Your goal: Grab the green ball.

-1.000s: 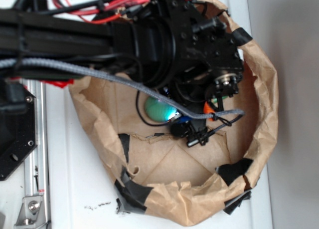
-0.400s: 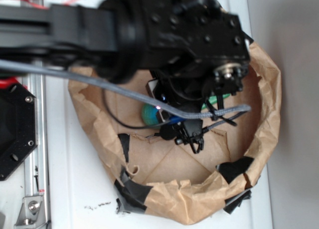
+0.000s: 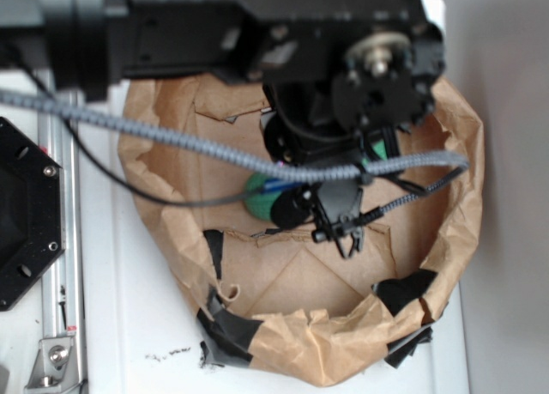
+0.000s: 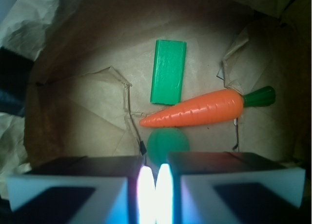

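Approach step is going on: gripper [image 4: 155,185], jaws nearly touching and holding nothing, is hovering above green ball [image 4: 168,145] at lower centre; next, opening and lowering.

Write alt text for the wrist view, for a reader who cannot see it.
A green ball lies on crumpled brown paper just beyond the gripper, whose pale fingers fill the bottom edge. An orange toy carrot lies right behind the ball, with a flat green block beyond it.
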Controlling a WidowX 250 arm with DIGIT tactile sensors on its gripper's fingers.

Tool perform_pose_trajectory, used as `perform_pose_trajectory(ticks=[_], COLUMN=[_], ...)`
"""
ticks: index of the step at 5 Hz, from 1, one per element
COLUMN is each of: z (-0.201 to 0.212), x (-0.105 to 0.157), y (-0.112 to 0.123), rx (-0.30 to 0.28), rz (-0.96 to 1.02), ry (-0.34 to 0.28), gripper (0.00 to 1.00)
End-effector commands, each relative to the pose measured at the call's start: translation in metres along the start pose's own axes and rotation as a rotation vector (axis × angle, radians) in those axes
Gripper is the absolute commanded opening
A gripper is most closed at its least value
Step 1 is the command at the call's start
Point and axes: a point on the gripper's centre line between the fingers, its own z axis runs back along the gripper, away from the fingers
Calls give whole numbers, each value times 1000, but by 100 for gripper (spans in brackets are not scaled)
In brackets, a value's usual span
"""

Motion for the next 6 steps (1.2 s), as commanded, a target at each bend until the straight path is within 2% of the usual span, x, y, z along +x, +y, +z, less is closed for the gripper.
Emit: perform_pose_trajectory(ticks=[1, 2, 3, 4, 5, 6], z=[-40, -57, -68, -88, -113, -113], x=[-9, -11, -4, 4, -1, -11], y=[28, 22, 7, -7, -6, -7], rx=[-31, -48, -113, -69, -12, 11], rz=[-100, -102, -121, -142, -164, -186], ry=[-86, -69, -41, -15, 37, 53], gripper=[100, 100, 100, 100, 100, 0])
